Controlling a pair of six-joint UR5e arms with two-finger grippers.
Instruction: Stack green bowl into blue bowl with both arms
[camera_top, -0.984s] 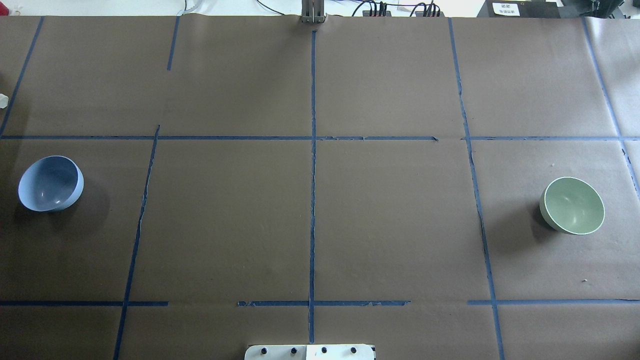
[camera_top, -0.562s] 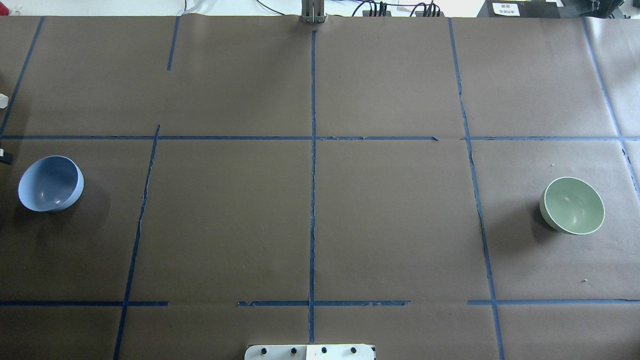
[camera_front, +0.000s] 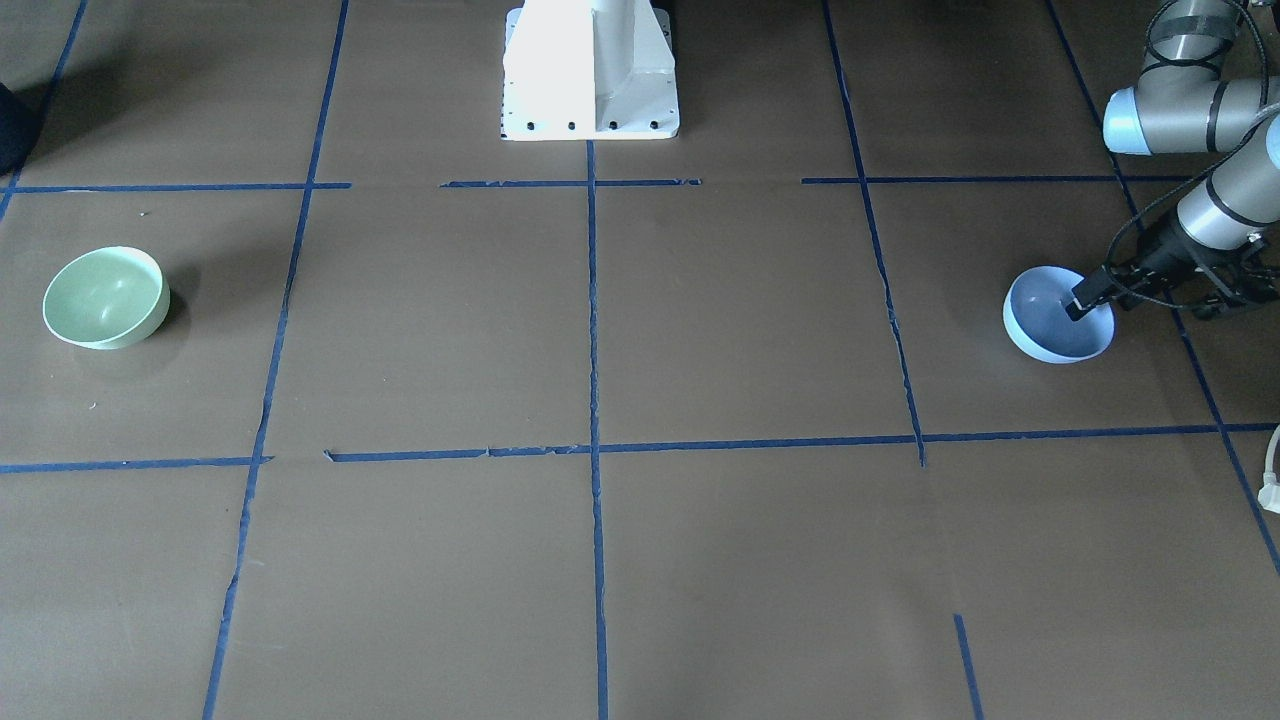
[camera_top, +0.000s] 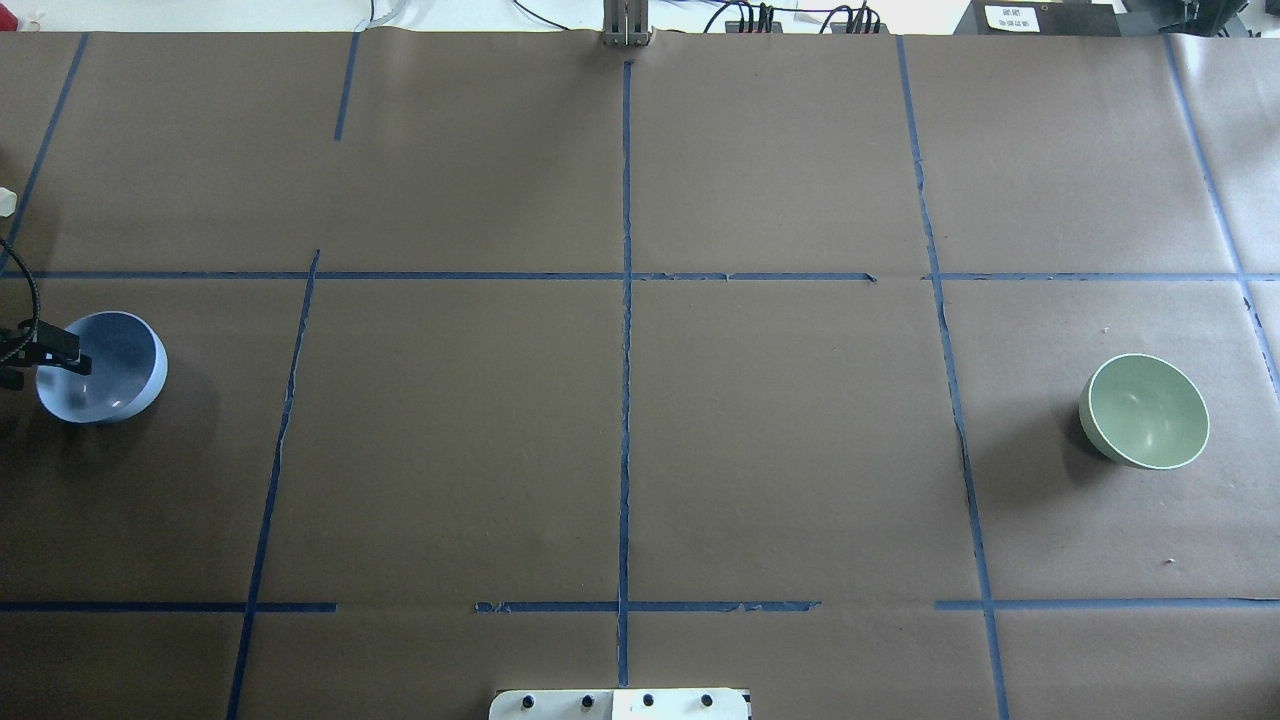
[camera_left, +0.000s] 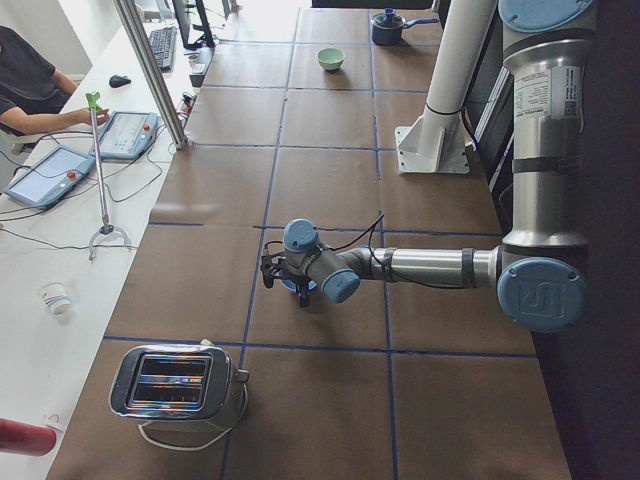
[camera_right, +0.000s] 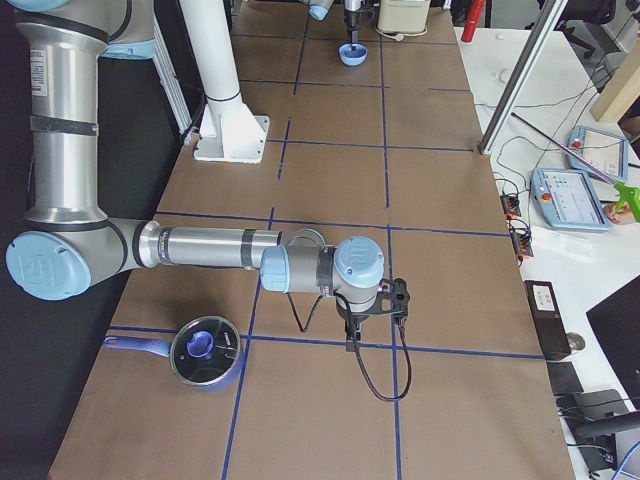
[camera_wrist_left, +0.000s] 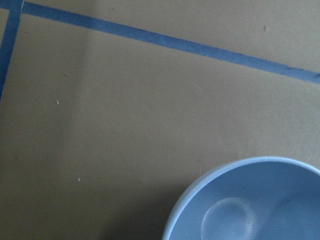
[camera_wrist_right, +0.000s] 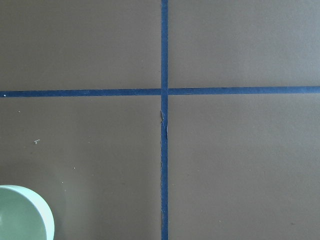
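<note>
Your left gripper (camera_top: 40, 366) now in over the left edge, absent from the overhead a second ago, fingers spread astride the rim of the blue bowl (camera_top: 110, 370), green bowl (camera_top: 1148, 412) unmoved by the right edge, right gripper (camera_right: 378, 325) near that end, fingers wide open.

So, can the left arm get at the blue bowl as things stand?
Probably yes: the left pincer hangs right at the rim of the blue bowl, partly over its inside, and nothing lies between them.
</note>
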